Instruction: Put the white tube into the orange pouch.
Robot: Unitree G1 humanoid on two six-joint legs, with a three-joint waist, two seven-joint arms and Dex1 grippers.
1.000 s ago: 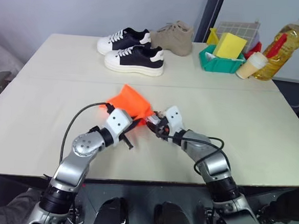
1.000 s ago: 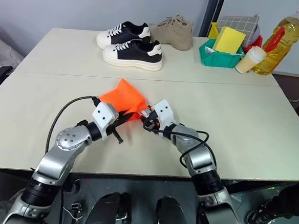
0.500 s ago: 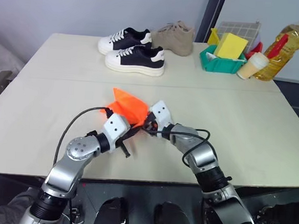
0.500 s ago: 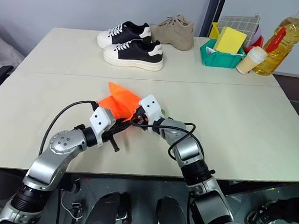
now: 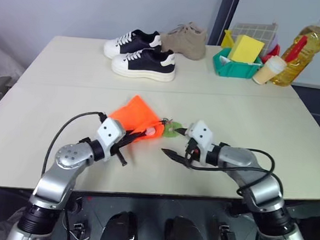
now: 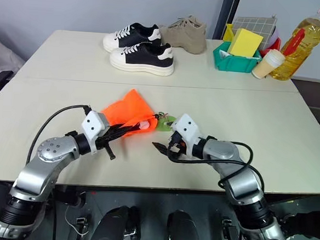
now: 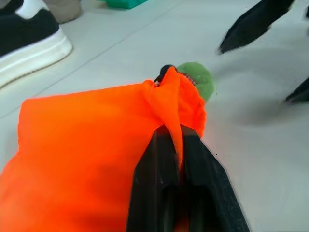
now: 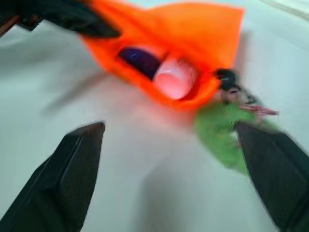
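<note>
**Tube sits in the pouch mouth, right gripper apart**

On the table [image 5: 52, 90] lie one orange pouch [image 5: 135, 115], one white tube [image 5: 150, 131] and one round green tag [image 5: 173, 129]; farther back stand two black-and-white sneakers [image 5: 145, 63], one beige shoe [image 5: 183, 40], one green bin [image 5: 238, 65], one cream cup [image 5: 270, 70] and one yellow oil bottle [image 5: 305, 49].

The left gripper [image 7: 179, 145] is pinched together on a fold of the pouch's rim, holding the mouth up. The pouch is bright orange fabric, its closed end toward the sneakers and its opening toward the right gripper [image 5: 180, 148].

The tube lies inside the opening, its round end showing pinkish-white in the right wrist view; its long axis runs into the pouch. The tag rests just beside the mouth.

The right gripper's fingers stand wide apart, empty, near the pouch without touching it.
</note>
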